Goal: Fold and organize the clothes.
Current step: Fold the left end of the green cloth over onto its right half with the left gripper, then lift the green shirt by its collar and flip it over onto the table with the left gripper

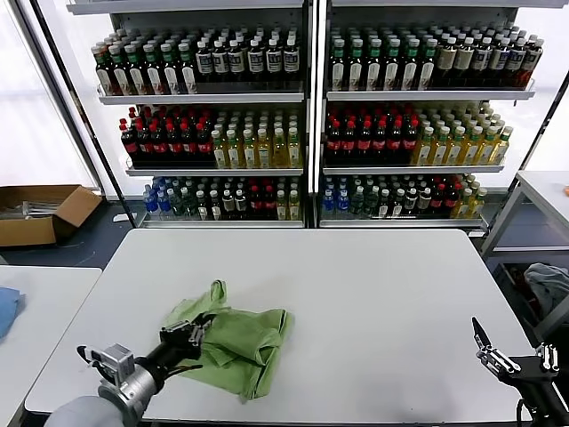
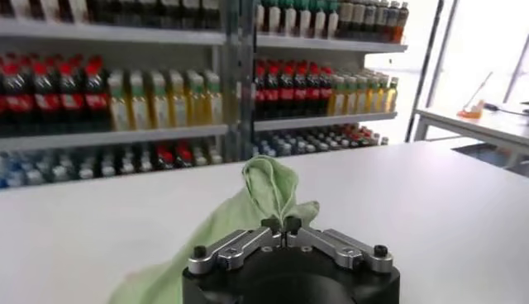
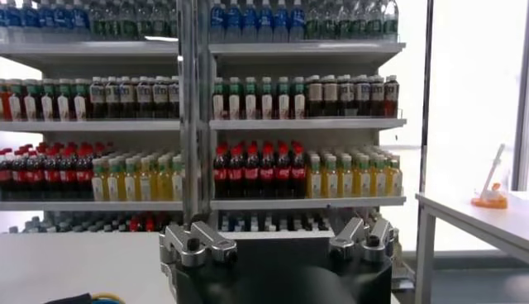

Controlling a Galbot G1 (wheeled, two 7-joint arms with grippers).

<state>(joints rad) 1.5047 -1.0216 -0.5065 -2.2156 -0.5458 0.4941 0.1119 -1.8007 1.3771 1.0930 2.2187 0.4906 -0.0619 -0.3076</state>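
A light green shirt [image 1: 242, 345] lies crumpled on the white table [image 1: 373, 285], near its front left corner. My left gripper [image 1: 196, 335] is at the shirt's left side, shut on a pinch of the cloth. In the left wrist view the fingertips of this gripper [image 2: 281, 225] meet, and a fold of the shirt [image 2: 269, 186] rises from between them. My right gripper [image 1: 508, 351] hangs over the table's front right corner, away from the shirt. In the right wrist view that gripper [image 3: 278, 239] is open and holds nothing.
Shelves of bottles [image 1: 307, 116] stand behind the table. A cardboard box [image 1: 40, 212] sits on the floor at far left. A blue cloth [image 1: 7, 308] lies on a side table at left. Another table [image 1: 547, 191] stands at right.
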